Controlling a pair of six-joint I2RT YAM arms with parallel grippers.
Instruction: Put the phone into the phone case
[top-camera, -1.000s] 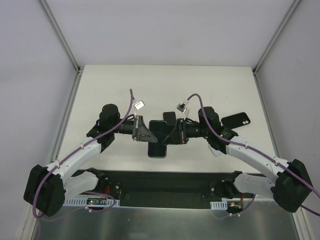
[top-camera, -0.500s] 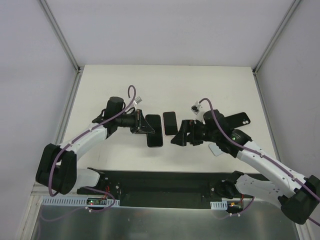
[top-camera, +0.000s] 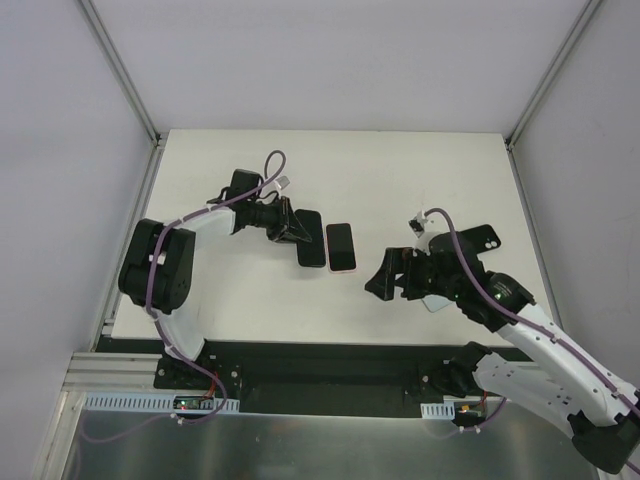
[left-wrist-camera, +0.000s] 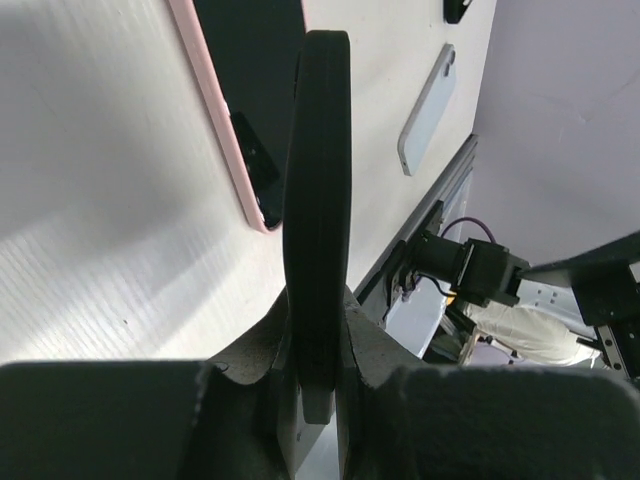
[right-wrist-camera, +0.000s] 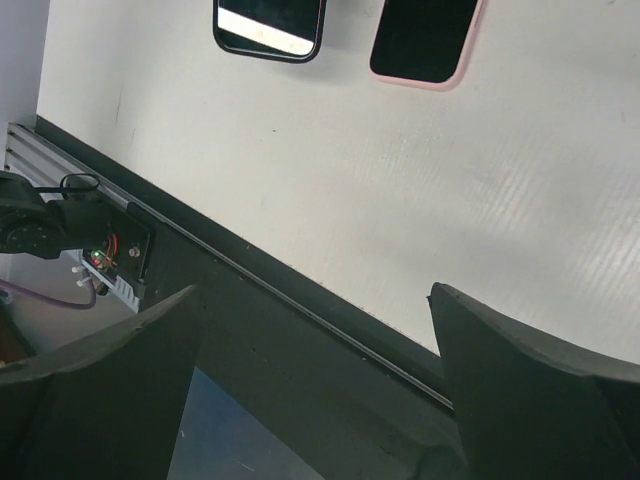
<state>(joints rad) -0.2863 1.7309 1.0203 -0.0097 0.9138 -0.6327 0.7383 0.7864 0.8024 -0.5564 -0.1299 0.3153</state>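
Left gripper (top-camera: 293, 228) seemingly pinching one phone (top-camera: 311, 245) | right gripper (top-camera: 383, 280) wide, empty | three cases: pink case (top-camera: 341, 247), pale case (left-wrist-camera: 428, 110), black case (top-camera: 478, 238).

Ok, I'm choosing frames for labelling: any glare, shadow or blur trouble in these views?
Top external: even soft light, everything sharp. Left wrist: the black phone, seen edge-on, is a featureless dark slab, and shadow bands cross the table. Right wrist: glare whitens that phone's screen, and the fingers are dark and out of focus.
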